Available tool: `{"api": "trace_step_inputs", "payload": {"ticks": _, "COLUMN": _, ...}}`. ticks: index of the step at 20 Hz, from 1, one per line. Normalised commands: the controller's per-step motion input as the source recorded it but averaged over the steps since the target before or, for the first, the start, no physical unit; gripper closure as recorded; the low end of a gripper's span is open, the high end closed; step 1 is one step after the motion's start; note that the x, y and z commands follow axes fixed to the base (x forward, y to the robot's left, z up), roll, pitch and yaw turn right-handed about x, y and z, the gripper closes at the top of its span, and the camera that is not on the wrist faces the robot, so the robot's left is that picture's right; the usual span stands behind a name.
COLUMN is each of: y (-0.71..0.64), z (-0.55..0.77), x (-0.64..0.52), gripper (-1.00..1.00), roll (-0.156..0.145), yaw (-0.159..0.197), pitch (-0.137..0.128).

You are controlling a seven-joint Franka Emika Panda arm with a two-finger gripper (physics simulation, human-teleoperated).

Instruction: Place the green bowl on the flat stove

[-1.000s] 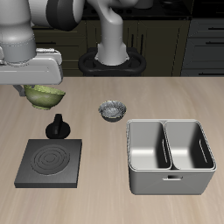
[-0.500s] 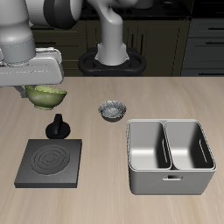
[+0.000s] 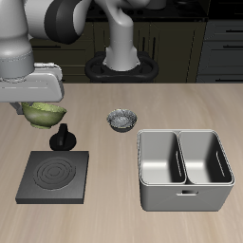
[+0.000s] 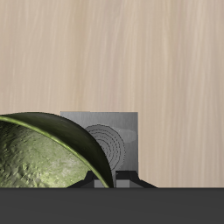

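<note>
The green bowl (image 3: pixel 40 114) is olive with a mottled yellowish-green inside. It hangs from my gripper (image 3: pixel 38 106), which is shut on its rim and holds it above the table, a little behind the stove's knob (image 3: pixel 62 138). The fingertips are visible at the bowl's rim. The flat stove (image 3: pixel 55 177) is a black square plate with ring marks near the table's front edge. In the wrist view the green bowl (image 4: pixel 44 157) fills the near field, and the flat stove (image 4: pixel 105 140) shows beyond it with its rings.
A small grey-white patterned bowl (image 3: pixel 121 121) sits mid-table. A grey two-compartment metal basin (image 3: pixel 185 168) stands beside the stove toward the front edge. The robot base (image 3: pixel 121 57) is at the back.
My gripper has moved with the green bowl toward the table's front edge and slightly down, closer to the stove's knob.
</note>
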Motion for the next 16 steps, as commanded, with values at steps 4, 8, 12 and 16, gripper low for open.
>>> {"api": "trace_step_inputs", "payload": {"ticks": 4, "y": -0.05, "z": -0.33, "x": 0.00, "gripper": 1.00, "roll": -0.029, "yaw": -0.006, "pitch": 0.037}}
{"api": "trace_step_inputs", "payload": {"ticks": 8, "y": 0.09, "z": -0.26, "x": -0.05, "gripper": 1.00, "roll": 0.015, "yaw": 0.012, "pitch": 0.012}}
{"api": "trace_step_inputs", "payload": {"ticks": 12, "y": 0.01, "z": -0.24, "x": -0.10, "gripper": 1.00, "roll": 0.001, "yaw": 0.003, "pitch": 0.010}}
{"api": "trace_step_inputs", "payload": {"ticks": 16, "y": -0.05, "z": -0.21, "x": -0.02, "gripper": 1.00, "roll": -0.024, "yaw": 0.001, "pitch": 0.022}}
